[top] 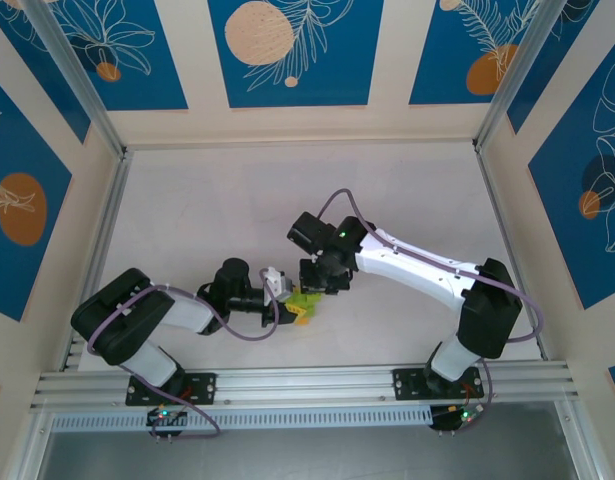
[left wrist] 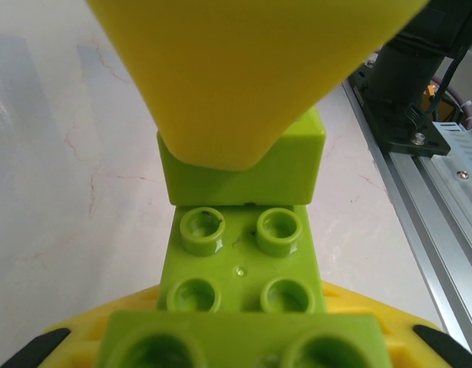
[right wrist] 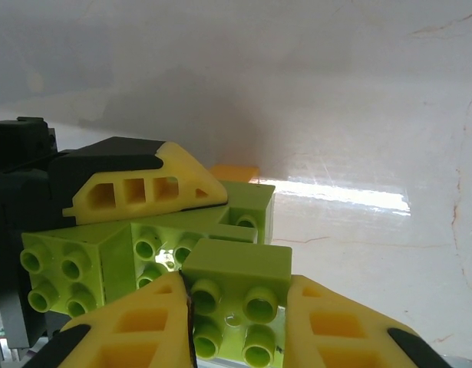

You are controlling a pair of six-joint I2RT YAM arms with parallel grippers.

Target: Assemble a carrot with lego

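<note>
L arm reaches right, R arm folds left, tips meeting. L gripper [left wrist: 236, 230] clamps carrot stack [left wrist: 243, 264] btwn fingers. R gripper [right wrist: 236, 314] pinches lime brick [right wrist: 236, 268] against stack. R wrist cam adds orange brick [right wrist: 236, 172] beyond fingertips.

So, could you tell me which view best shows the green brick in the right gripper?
The right wrist view: the green brick sits close, studs toward the camera, clamped by the right gripper. The top view gives a small green patch between the arms. The left wrist view probably shows it under a yellow finger.
</note>
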